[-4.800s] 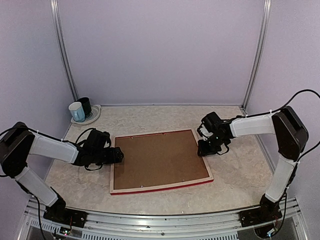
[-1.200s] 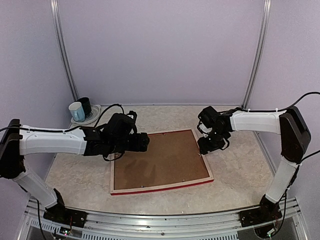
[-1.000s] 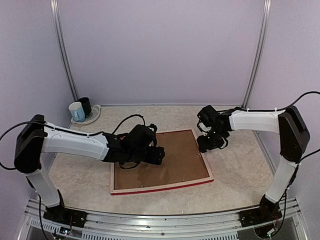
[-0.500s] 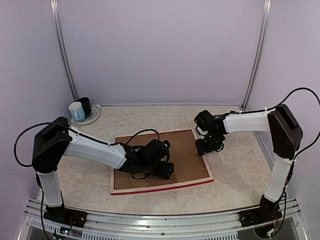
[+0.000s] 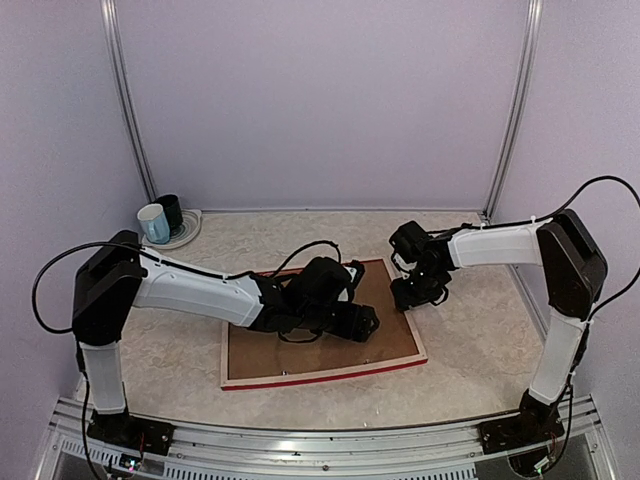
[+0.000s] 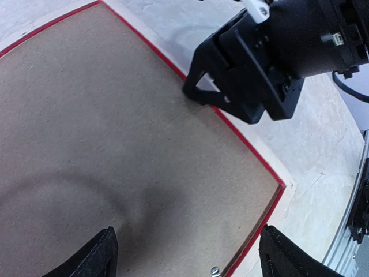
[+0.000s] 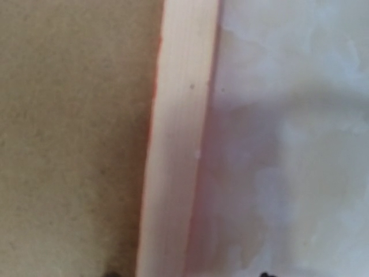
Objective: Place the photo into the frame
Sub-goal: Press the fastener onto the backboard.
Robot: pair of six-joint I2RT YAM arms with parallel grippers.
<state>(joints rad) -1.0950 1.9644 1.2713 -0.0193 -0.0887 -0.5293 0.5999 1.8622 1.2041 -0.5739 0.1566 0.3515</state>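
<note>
The frame lies face-down on the table, brown backing board seated in its recess; the photo can't be seen. Left end effector hovers over the board's right half, released, fingers wide apart. Right end effector straddles the frame's right rail, fingers apart and not clamping. Far left: plate holding a light blue mug and a dark mug, contents unreadable.

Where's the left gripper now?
Top view: left gripper sits over the brown backing board, right of centre, near the right gripper at the frame's right edge.
</note>
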